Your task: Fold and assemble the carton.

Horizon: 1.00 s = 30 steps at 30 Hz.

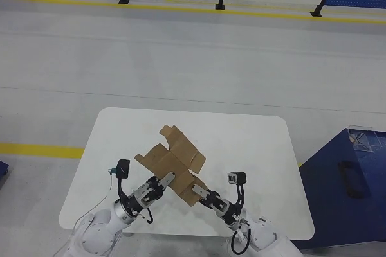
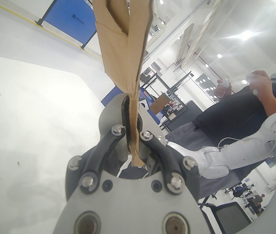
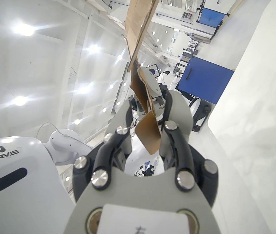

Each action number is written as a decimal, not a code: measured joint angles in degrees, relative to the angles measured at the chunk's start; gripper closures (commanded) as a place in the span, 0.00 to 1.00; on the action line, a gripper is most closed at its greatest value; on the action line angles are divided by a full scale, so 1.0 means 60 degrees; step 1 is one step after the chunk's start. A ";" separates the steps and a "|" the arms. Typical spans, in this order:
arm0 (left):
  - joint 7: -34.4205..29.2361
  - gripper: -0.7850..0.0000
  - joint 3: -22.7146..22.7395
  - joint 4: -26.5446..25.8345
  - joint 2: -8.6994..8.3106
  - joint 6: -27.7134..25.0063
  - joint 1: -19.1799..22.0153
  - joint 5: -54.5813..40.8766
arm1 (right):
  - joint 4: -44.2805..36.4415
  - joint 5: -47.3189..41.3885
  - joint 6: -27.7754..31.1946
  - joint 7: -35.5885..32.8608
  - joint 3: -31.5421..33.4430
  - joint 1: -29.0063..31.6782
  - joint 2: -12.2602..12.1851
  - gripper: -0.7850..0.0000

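Note:
A flat brown carton [image 1: 174,160] with several flaps hangs tilted above the white table [image 1: 257,141], between my two arms. My left gripper [image 1: 162,182] is shut on the carton's near-left edge. In the left wrist view the carton [image 2: 121,49] rises edge-on out of the closed left gripper [image 2: 133,115]. My right gripper [image 1: 197,191] is at the carton's near-right corner. In the right wrist view a bent flap of the carton [image 3: 150,132] sits inside the open right gripper [image 3: 147,113], lying against one finger [image 3: 177,113], with a gap to the other.
The rounded table edge runs close in front of both arms. A blue cabinet [image 1: 354,186] stands off the table's right side. Bare tabletop [image 2: 31,98] lies under and beyond the carton.

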State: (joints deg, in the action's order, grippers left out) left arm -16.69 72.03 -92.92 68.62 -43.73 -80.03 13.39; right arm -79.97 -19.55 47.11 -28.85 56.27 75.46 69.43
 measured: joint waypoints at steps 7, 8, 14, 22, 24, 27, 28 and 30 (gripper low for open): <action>-0.0092 0.00 -0.0012 0.0183 -0.0017 -0.0120 0.0013 -0.0524 | -0.0110 0.0035 0.0019 -0.0038 0.0017 0.0113 0.0017 1.00; -0.0168 0.00 0.0041 0.0224 -0.0032 -0.0134 0.0021 -0.0731 | -0.0161 0.0042 -0.0014 -0.0056 0.0053 0.0146 0.0009 1.00; -0.1134 0.00 0.1012 0.1115 -0.0248 0.0163 0.0169 -0.3010 | -0.0811 0.0361 -0.0259 -0.0350 0.0683 0.0486 -0.0170 1.00; -0.3540 0.00 0.2655 0.2059 -0.0537 0.0871 0.0410 -0.7561 | -0.2417 0.2101 -0.1654 -0.1293 0.1823 0.1432 -0.0564 1.00; -0.4259 0.00 0.2439 0.1766 -0.0535 0.0537 0.0308 -0.7612 | -0.2729 0.2864 -0.2004 -0.1455 0.2019 0.1565 -0.0637 1.00; -0.4897 0.00 0.1955 0.1420 -0.0500 0.0321 0.0313 -0.7318 | -0.3185 0.3962 -0.2334 -0.1562 0.2057 0.1774 -0.0696 1.00; -0.5041 0.00 0.1806 0.1342 -0.0488 0.0313 0.0353 -0.7314 | -0.3323 0.4264 -0.2392 -0.1623 0.2051 0.1836 -0.0715 1.00; -0.5350 0.00 0.1529 0.1168 -0.0470 0.0254 0.0457 -0.7257 | -0.3634 0.4941 -0.2480 -0.1806 0.2051 0.1985 -0.0763 1.00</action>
State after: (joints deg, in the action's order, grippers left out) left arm -48.78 81.20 -85.91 65.79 -42.20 -77.28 -30.16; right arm -101.77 10.09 32.23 -39.69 68.58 87.37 64.85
